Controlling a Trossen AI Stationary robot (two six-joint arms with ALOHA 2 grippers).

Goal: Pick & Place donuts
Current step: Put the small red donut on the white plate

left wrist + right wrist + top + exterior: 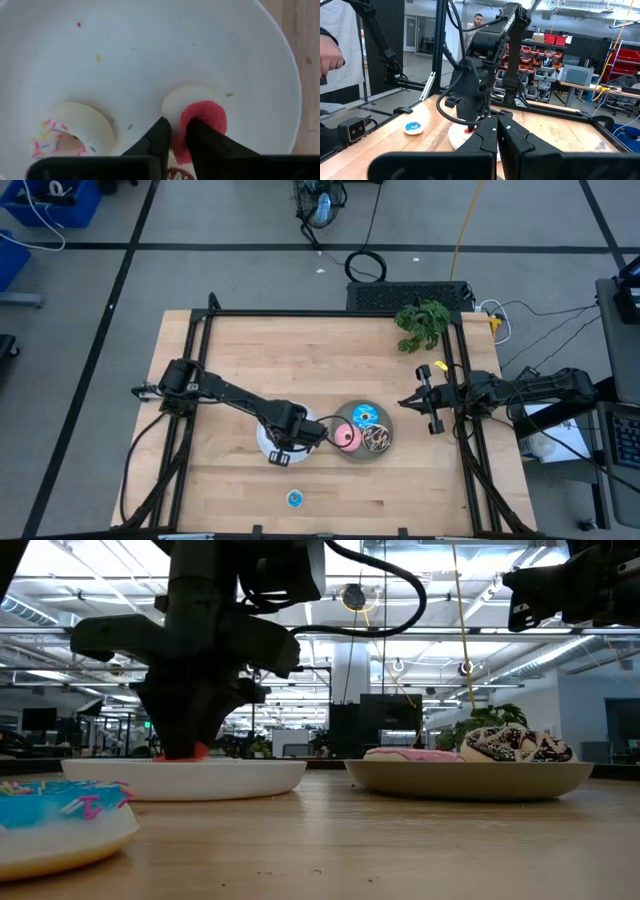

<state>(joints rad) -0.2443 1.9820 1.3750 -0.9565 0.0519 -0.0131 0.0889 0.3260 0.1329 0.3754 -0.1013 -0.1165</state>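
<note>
My left gripper [176,125] points down into the white plate [264,432], shut on a tiny red donut [204,116]. Beside it in the plate lies a white-pink sprinkled donut [75,131]. To the right, the grey plate [352,455] holds a blue donut [363,415], a pink donut [347,438] and a brown-sprinkled donut [378,438]. A small blue donut [294,498] lies flat on the wood near the front edge. My right gripper [405,402] waits shut above the table's right side. My left gripper pinches the red donut's rim [181,150] between its two fingers, coming from above and pointing down. The donut stands tilted on edge, its pale underside [184,99] turned outward. It sits low in the white plate; whether it touches the plate's floor is hidden.
A green plant [423,320] stands at the far right corner. The black frame rails [330,313] run along the table's edges. Beyond the table, a person's hand [330,57] shows at the left and another person stands far back.
</note>
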